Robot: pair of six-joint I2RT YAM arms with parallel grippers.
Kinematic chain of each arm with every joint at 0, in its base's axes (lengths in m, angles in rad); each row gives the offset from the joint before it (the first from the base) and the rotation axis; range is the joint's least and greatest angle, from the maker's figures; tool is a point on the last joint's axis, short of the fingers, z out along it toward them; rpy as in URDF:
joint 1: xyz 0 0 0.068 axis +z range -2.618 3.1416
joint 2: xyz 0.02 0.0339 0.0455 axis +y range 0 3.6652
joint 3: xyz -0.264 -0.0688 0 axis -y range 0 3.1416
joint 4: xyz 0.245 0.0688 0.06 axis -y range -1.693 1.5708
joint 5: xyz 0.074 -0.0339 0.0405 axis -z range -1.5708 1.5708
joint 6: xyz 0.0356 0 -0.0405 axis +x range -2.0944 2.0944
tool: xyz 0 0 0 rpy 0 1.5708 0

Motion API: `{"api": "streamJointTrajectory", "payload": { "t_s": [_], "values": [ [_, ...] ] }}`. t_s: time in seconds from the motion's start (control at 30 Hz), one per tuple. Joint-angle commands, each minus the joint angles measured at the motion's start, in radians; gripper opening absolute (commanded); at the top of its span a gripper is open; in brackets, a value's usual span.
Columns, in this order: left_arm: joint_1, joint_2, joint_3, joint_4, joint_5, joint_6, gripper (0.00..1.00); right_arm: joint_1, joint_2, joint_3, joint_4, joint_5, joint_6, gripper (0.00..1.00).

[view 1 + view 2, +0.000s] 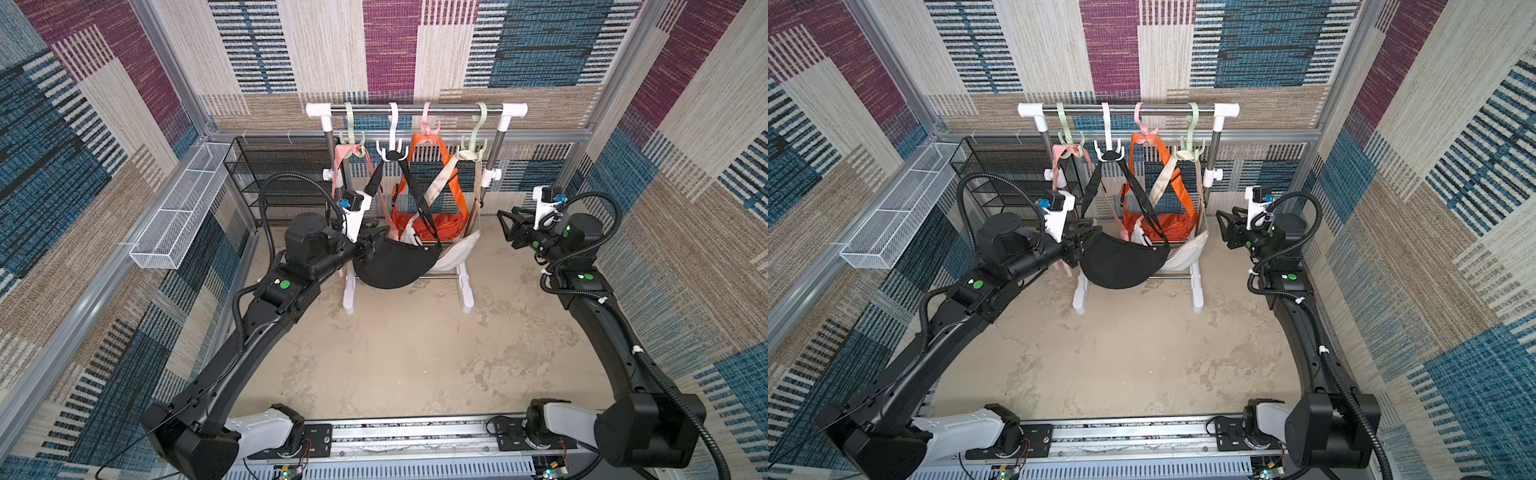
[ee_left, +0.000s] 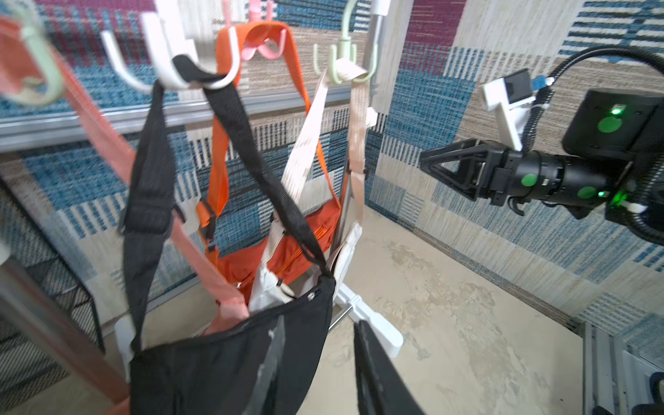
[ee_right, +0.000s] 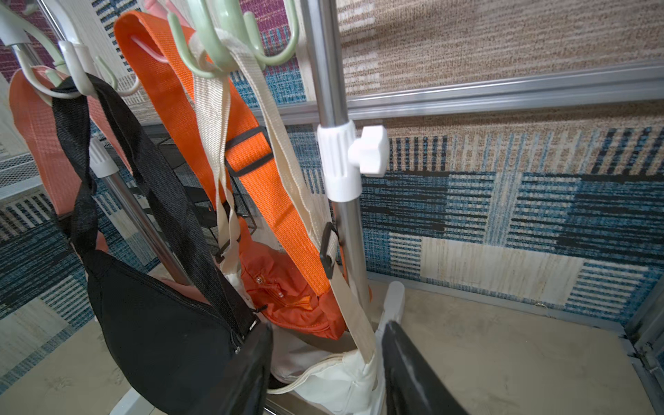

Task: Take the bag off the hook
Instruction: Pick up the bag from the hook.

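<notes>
In front of the 9 o'clock part of the black bag (image 1: 1121,262), the left gripper (image 1: 1090,233) is moving partly open, clamping nothing yet, probably positioning to lift the strap (image 1: 1133,183) off the white hook (image 1: 1108,145) at 12 o'clock; the right gripper (image 1: 1222,228) is idling half-open, empty.

The black bag (image 1: 395,262) hangs by a black strap on a white hook (image 1: 392,145). Beside it, an orange bag (image 1: 440,224) with an orange strap hangs on a pink hook (image 1: 428,129). A cream bag (image 1: 459,249) hangs on a pale green hook (image 1: 473,143), and a salmon-pink strap (image 1: 353,151) on a matching green hook (image 1: 351,137). The rack (image 1: 415,110) is chrome with white joints. The walls (image 1: 540,50) show patchwork blocks of blue, magenta and beige, many striped. The bench (image 1: 415,353) is mottled beige.
</notes>
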Motion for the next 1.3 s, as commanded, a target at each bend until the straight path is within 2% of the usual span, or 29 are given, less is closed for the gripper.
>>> {"api": "streamJointTrajectory", "payload": {
  "t_s": [0.0, 0.27, 0.53, 0.77, 0.93, 1.27],
  "values": [
    [-0.048, 0.084, 0.107, -0.067, -0.045, 0.072, 0.35, 0.001, 0.021, 0.034, 0.019, -0.065, -0.011, 0.47],
    [-0.14, 0.318, 0.352, -0.098, -0.118, 0.146, 0.33, 0.002, 0.025, -0.004, 0.122, -0.113, -0.118, 0.49],
    [-0.15, 0.546, 0.571, -0.09, -0.13, 0.149, 0.31, 0.001, 0.074, -0.046, 0.248, -0.128, -0.124, 0.48],
    [-0.151, 0.7, 0.742, -0.101, -0.235, 0.199, 0.28, 0.002, 0.15, -0.044, 0.302, -0.114, -0.122, 0.47],
    [-0.151, 0.749, 0.789, -0.086, -0.319, 0.245, 0.29, 0.004, 0.213, -0.008, 0.308, -0.103, -0.133, 0.49],
    [-0.133, 0.864, 0.943, -0.167, -0.317, 0.271, 0.29, 0.036, 0.315, 0.04, 0.275, -0.079, -0.214, 0.55]
  ]
}}
